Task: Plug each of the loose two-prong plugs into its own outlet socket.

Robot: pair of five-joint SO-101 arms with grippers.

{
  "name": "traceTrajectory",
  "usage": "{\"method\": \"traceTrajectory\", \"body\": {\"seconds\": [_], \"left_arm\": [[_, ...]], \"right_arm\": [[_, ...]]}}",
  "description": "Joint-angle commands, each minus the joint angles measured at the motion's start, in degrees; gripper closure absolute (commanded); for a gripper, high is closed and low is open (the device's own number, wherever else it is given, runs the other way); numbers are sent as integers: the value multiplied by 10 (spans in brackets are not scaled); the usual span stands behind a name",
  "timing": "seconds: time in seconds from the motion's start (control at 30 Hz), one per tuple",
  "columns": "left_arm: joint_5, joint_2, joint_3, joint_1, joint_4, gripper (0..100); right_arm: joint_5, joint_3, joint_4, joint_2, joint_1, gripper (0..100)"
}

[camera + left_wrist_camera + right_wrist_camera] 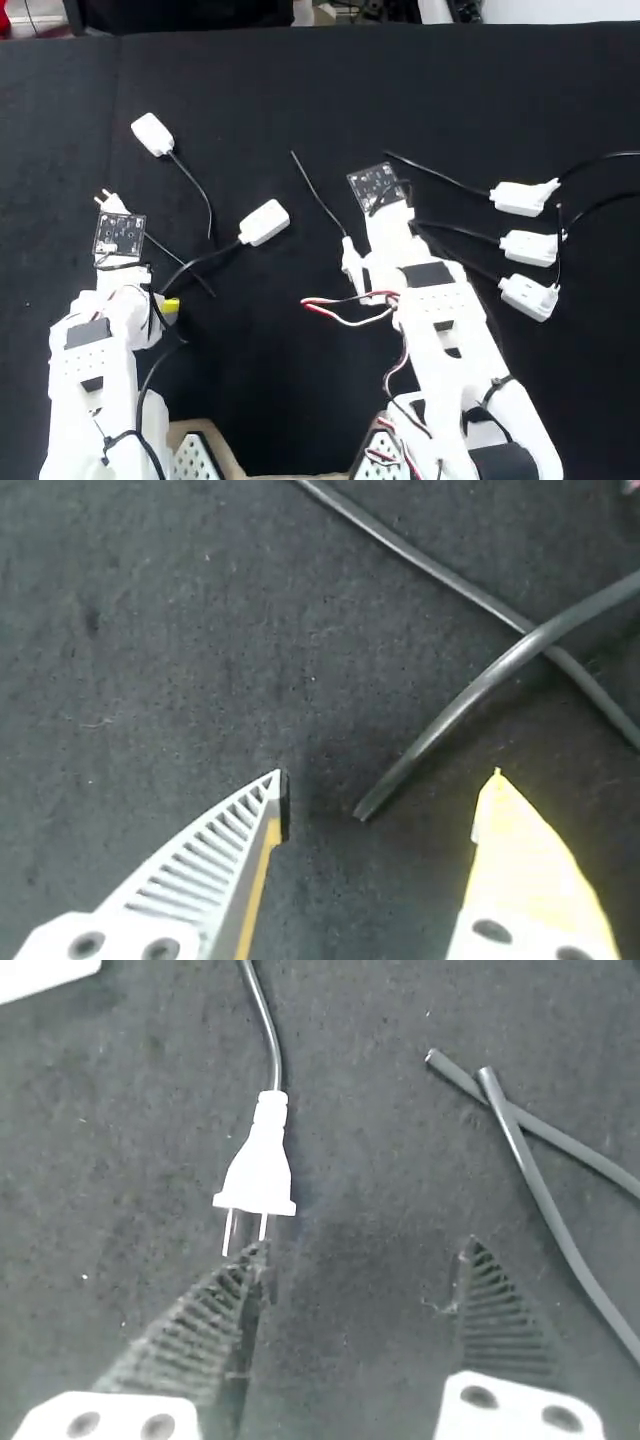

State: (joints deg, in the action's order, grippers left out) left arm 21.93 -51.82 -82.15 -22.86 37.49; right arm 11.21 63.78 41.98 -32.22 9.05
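I have the high camera looking down on the black table point(300, 90) from well off, both wrist cameras close over it facing down, and the white plug point(258, 1172) shared by right-wrist and high views.

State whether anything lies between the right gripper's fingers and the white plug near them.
Nothing visible does. The white plug lies with its prongs at one fingertip of the open right gripper. Two cable ends lie apart, nearer the other finger.

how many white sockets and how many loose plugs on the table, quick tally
white outlet sockets: 5
loose two-prong plugs: 2
total: 7
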Motion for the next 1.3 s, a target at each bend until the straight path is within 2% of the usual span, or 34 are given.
{"method": "traceTrajectory", "body": {"seconds": [0.0,0.13,0.27,0.47,0.7,0.97,1.13,1.17,1.27], "left_arm": [[-2,-10,21,2,3,701],[-2,-10,20,1,3,701],[3,-10,18,-21,3,701],[3,-10,19,-29,3,701],[3,-10,19,-30,3,701],[3,-10,18,-28,3,701],[13,-10,18,-27,3,701],[21,-10,16,-26,3,701],[29,-10,15,-26,3,701]], "right_arm": [[-4,-14,-2,-20,-5,723],[-4,-65,41,-16,-4,723],[0,-204,177,6,4,723],[-11,-342,258,156,62,723],[-8,-397,268,312,18,723],[-18,-408,253,358,56,732],[-47,-464,256,359,60,908],[-47,-473,260,359,60,915],[-47,-479,272,359,60,849]]}}
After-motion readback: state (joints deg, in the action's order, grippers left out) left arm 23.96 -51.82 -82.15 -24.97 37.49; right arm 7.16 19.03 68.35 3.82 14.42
